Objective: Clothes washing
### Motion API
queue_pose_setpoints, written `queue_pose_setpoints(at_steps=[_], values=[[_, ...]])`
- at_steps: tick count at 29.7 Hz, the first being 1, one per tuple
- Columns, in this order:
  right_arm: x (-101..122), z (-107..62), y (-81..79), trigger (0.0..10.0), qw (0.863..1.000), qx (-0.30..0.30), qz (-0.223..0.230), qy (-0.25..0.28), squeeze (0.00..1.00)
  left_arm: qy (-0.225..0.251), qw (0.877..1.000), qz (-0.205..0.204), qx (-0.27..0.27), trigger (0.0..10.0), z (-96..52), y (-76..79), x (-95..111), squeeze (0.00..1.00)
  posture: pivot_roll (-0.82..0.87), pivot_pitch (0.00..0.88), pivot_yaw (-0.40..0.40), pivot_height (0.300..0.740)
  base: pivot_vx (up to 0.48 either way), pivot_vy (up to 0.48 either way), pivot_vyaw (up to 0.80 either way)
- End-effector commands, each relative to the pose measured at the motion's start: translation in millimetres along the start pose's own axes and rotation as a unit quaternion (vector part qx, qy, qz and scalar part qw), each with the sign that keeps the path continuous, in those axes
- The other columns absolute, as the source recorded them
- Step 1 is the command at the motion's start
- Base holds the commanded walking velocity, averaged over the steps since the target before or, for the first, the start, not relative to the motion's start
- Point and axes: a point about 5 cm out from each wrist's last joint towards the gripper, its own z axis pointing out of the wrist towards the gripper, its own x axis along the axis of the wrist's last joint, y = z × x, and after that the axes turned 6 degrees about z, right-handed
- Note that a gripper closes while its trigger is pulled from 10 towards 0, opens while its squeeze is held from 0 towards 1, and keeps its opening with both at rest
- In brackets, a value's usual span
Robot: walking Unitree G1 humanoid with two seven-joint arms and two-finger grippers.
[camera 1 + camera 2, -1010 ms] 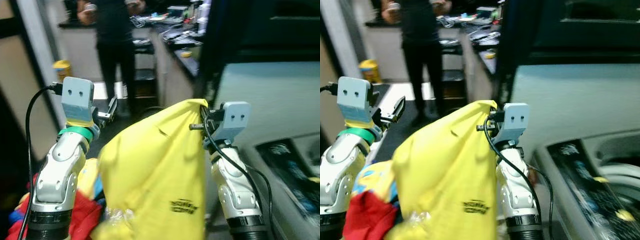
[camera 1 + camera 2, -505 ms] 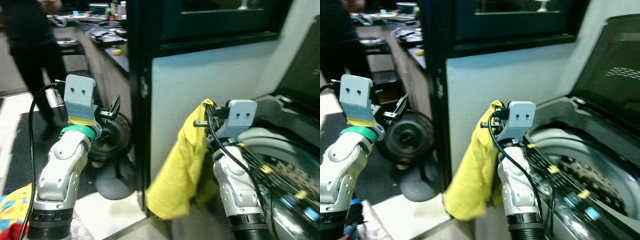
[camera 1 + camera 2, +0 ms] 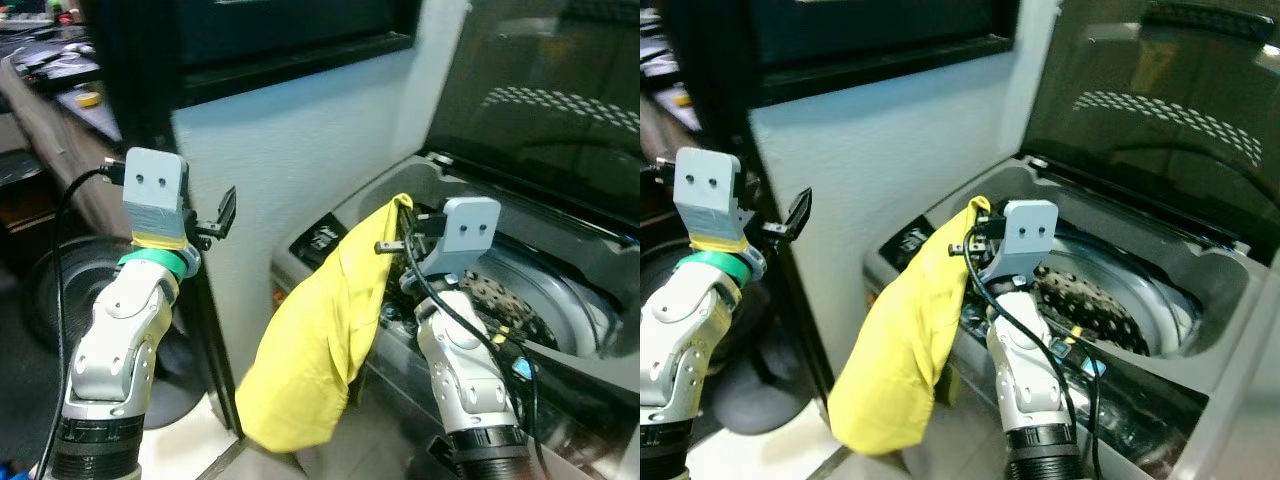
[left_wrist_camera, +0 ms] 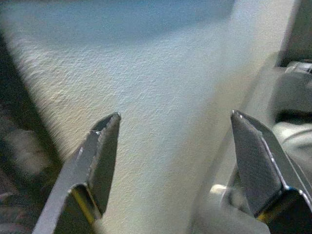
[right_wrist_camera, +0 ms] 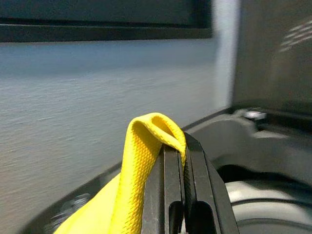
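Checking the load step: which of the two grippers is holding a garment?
The right gripper: its fingers are shut on the yellow garment by the washing machine. The left gripper is open, holding nothing.

Silver arms, grey wrist boxes, black cables, green left wristband [image 3: 155,264].

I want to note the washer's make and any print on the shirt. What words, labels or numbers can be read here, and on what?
None can be read.
Washing machine control panel: white marking, too blurred to read.
Yellow garment held by the right gripper: no print visible.
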Motion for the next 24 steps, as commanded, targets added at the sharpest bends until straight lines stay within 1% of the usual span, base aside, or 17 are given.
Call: queue_pose_setpoints(at_steps=[1, 17, 24], values=[[5.9, 2.0, -2.1, 10.0, 1.0, 0.001, 0.005, 0.015, 0.0, -0.005, 1.0, 0.0, 0.001, 10.0, -1.0, -2.0, -1.2, 0.0, 0.04, 0.045, 0.051, 0.74, 0.0, 0.0, -0.8], [4.2, 2.5, -2.6, 10.0, 1.0, 0.004, 0.006, 0.012, 0.0, 0.0, 1.0, -0.008, -0.002, 10.0, -1.3, -0.6, -0.6, 0.0, 0.04, 0.046, 0.049, 0.74, 0.0, 0.0, -0.8], [3.6, 2.8, -3.1, 10.0, 1.0, 0.004, 0.006, 0.012, 0.0, -0.002, 1.0, -0.006, -0.003, 10.0, -1.3, -0.5, -1.0, 0.0, 0.04, 0.043, 0.049, 0.74, 0.0, 0.0, -0.8]])
